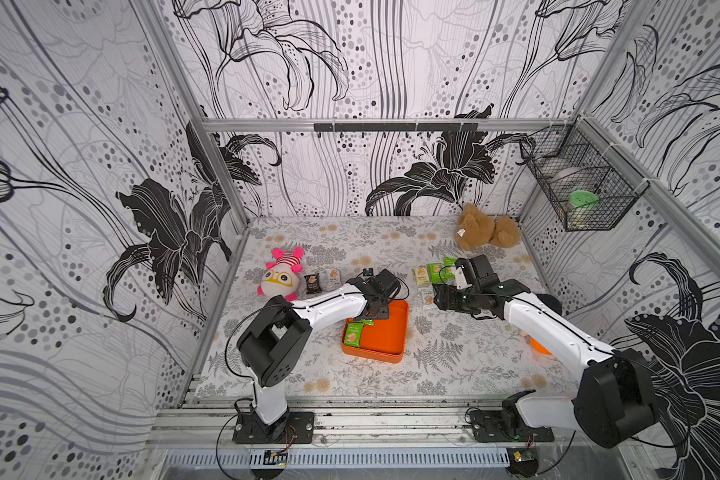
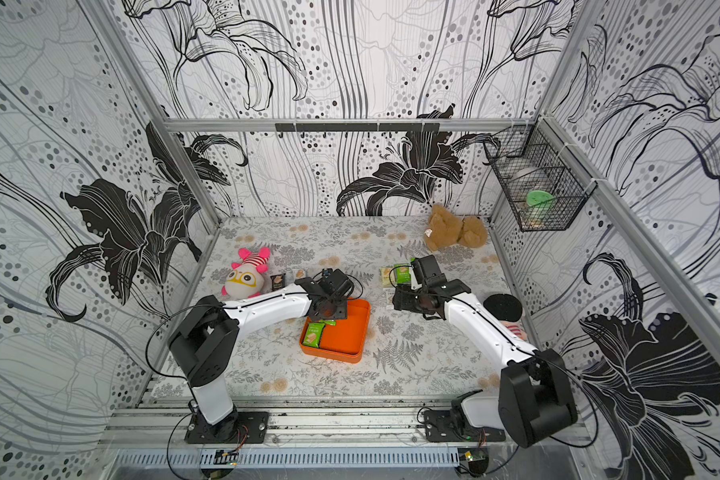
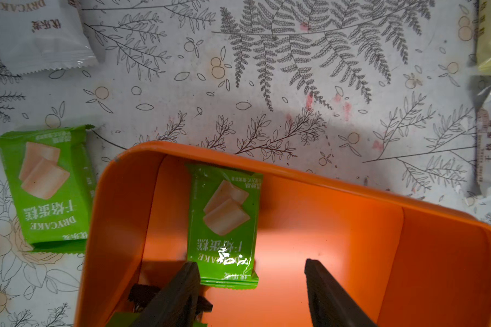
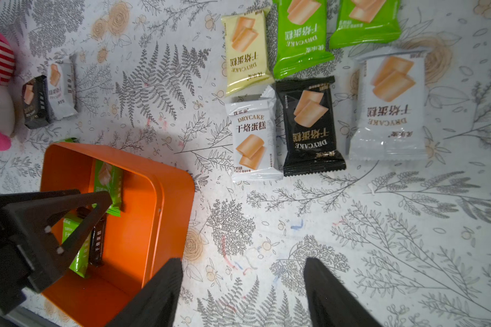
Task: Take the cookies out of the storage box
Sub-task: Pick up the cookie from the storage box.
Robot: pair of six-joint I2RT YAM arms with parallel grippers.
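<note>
The storage box (image 1: 385,336) is a shallow orange tray at mid-table, seen in both top views. Inside it lie a green cookie packet (image 3: 224,223), a second green one (image 4: 77,246) and a black one (image 4: 98,243). My left gripper (image 3: 251,271) hangs open over the box (image 3: 338,226), one finger (image 3: 182,283) beside the green packet's end, nothing between the jaws. Another green packet (image 3: 44,186) lies just outside the wall. My right gripper (image 4: 243,271) is open over bare table next to the box (image 4: 136,226). Several cookies (image 4: 309,124) lie in a group beyond it.
A black packet (image 1: 312,283) and a white one (image 1: 333,277) lie by a pink-and-white plush toy (image 1: 281,276). A brown teddy (image 1: 487,228) sits at the back right. A black wire basket (image 1: 582,187) hangs on the right wall. An orange object (image 1: 539,347) shows under the right arm.
</note>
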